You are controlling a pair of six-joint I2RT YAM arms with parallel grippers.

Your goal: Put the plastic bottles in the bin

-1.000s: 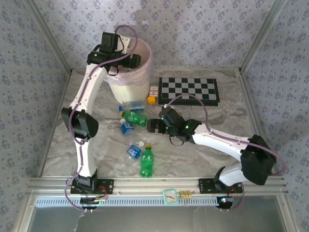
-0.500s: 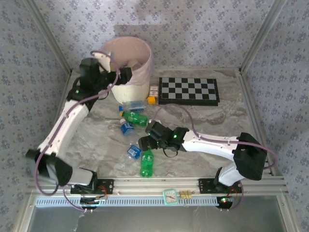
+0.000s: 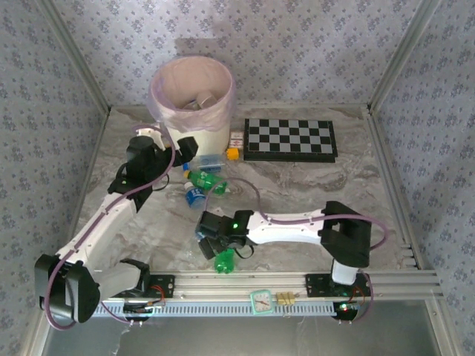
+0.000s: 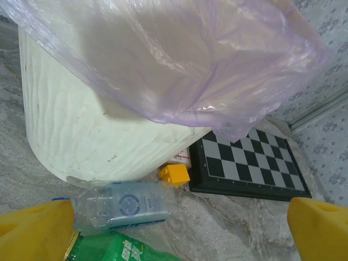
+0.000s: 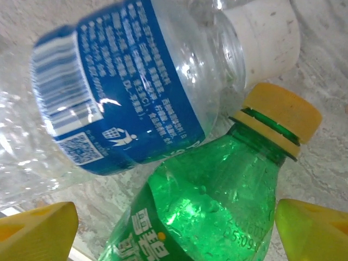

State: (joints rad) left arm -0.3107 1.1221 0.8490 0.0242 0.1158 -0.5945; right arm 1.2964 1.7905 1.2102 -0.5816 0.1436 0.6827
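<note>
Now left hand (image 4: 176, 231), wide, leaving cream-white round bin (image 3: 194, 135); right hand (image 5: 174, 231), wide, straddling yellow-capped green plastic bottle (image 5: 212, 201), readying next pick.

Blue label (image 5: 125, 87) shows barcode, QR code, bin sign; green bottle (image 5: 206, 206), white Chinese characters

left arm (image 3: 104, 219): white links, black joint housings, purple cable looped alongside | right arm (image 3: 286, 226): same white-and-black build, purple cable, green light near the wrist | jaws: yellow on both arms | bases (image 3: 330, 280): black plates, bottom of frame
</note>
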